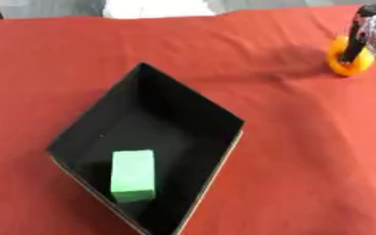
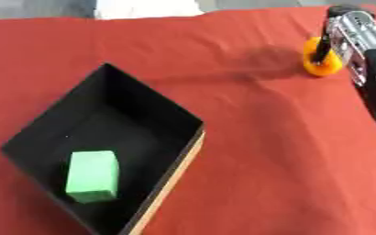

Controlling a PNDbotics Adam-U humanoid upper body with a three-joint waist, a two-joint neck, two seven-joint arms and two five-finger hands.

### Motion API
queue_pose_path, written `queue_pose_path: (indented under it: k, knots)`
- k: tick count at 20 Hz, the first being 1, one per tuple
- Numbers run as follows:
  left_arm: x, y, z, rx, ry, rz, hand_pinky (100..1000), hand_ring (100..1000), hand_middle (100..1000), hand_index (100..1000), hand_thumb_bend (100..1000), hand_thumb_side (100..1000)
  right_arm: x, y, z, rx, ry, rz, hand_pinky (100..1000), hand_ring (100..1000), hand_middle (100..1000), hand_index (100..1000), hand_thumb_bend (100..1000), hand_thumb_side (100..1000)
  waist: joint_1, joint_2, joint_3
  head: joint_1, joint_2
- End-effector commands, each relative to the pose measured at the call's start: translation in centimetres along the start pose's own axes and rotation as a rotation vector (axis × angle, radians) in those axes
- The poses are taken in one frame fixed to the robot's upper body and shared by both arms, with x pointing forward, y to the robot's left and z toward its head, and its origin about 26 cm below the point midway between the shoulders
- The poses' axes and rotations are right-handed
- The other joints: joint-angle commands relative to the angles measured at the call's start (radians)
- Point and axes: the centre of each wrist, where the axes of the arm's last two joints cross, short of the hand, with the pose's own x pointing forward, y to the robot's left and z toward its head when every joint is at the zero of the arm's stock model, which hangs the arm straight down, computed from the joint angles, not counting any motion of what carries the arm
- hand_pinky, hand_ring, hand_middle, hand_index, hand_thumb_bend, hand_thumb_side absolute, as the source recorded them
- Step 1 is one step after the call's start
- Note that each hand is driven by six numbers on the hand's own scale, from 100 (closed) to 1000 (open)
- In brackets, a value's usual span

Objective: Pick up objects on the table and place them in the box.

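**Orange object met by the right hand at the far right of the cloth**

A black box (image 1: 155,119) is seen set cornerwise on the red cloth (image 1: 295,151), toward the left. A green block (image 1: 133,176) is lying on the box floor, near the near corner. Well apart from the box, at the far right, an orange object (image 2: 317,58) is seen on the cloth. It is touched by the right hand (image 2: 353,34), with one dark finger laid across its front. Whether the fingers are closed round it cannot be told.
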Motion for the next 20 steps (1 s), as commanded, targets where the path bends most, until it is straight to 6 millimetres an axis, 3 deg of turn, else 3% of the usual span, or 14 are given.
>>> queue_pose_path:
  k: [1, 13, 20]
  knots:
    - [0.5, 0.5, -0.6, -0.007, -0.034, -0.017, 525, 825, 695, 804, 100, 583, -0.7, -1.7, 0.5, -0.037, 0.041, -0.034, 184, 375, 285, 344, 362, 100, 0.002, -0.018, -0.005, -0.002, -0.006]
    - [0.4, 0.5, -0.6, -0.012, -0.035, -0.018, 527, 823, 696, 803, 100, 573, -1.1, -3.8, 4.4, -0.162, -0.107, -0.151, 169, 353, 274, 340, 352, 100, 0.004, -0.031, -0.027, 0.003, 0.005]
    - [0.4, 0.5, -0.6, -0.013, -0.037, -0.017, 528, 822, 696, 803, 100, 567, -0.7, -5.2, 7.9, -0.261, -0.273, -0.118, 171, 354, 275, 342, 352, 100, 0.001, -0.042, -0.032, 0.013, 0.021]
